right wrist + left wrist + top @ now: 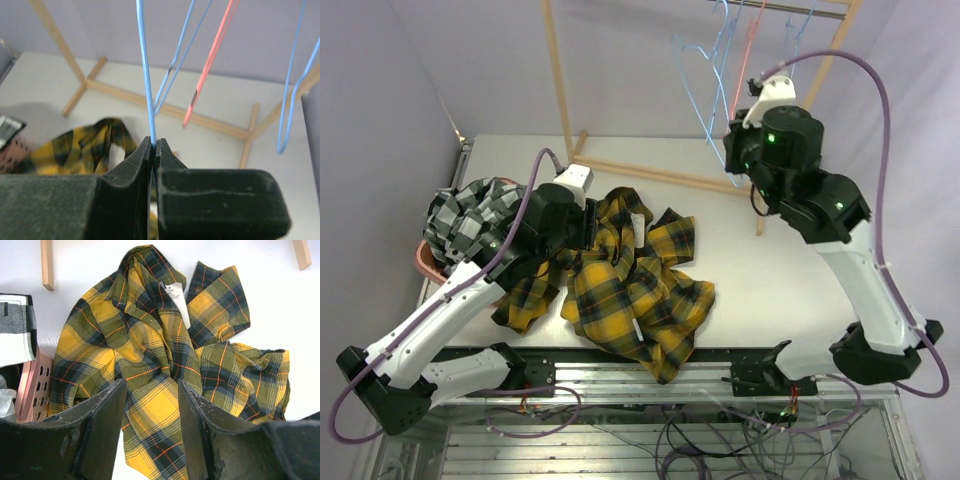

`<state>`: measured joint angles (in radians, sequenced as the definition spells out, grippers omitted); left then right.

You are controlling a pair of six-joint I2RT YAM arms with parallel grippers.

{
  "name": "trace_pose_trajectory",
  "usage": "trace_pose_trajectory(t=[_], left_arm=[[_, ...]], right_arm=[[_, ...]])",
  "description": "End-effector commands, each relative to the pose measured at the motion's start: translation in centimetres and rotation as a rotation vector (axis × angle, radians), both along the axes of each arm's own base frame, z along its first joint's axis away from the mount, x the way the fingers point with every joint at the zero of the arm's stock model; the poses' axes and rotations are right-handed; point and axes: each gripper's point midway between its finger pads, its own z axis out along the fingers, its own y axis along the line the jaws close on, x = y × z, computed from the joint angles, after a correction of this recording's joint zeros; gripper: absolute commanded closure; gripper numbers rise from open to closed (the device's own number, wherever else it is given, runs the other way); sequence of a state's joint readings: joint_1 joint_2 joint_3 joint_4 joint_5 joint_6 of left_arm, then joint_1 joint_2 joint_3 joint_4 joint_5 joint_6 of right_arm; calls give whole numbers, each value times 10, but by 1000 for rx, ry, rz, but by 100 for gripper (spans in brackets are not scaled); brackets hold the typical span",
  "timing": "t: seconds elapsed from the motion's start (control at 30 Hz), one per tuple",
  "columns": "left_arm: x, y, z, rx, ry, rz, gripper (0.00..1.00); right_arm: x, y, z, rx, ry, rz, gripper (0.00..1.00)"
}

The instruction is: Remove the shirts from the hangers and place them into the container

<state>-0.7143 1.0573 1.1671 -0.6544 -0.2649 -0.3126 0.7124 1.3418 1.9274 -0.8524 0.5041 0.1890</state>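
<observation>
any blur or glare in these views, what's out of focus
Right wrist: the yellow plaid shirt behind is blurred, the pinched blue hanger wire sharp. Left wrist: plaid crisp, white table slightly washed out. Top external: even light, soft shadows, no glare.

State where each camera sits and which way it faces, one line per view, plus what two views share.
Top external: above and behind the bases, looking down at the table; the left arm and right arm show.
Left wrist: on the left arm, looking down past the open left end effector onto the yellow shirt.
Right wrist: on the right arm, facing the rack past the right end effector, shut on a blue hanger.
Shared: both wrist views catch the yellow shirt.
</observation>
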Motion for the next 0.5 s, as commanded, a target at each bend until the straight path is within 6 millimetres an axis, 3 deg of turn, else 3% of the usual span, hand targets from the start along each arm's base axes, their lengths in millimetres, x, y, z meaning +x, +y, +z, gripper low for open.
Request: trace_pose_trajectory(t=[0.0, 0.23, 0.47], left_arm=[[-1, -9, 11, -59, -21, -32, 44], [-7, -7, 9, -75, -25, -39, 44], [-13, -3, 14, -82, -37, -50, 44]], right_arm=[[39, 9, 44, 72, -183, -98, 100], [76, 44, 53, 90, -212, -68, 100], [108, 49, 50, 80, -244, -127, 100]])
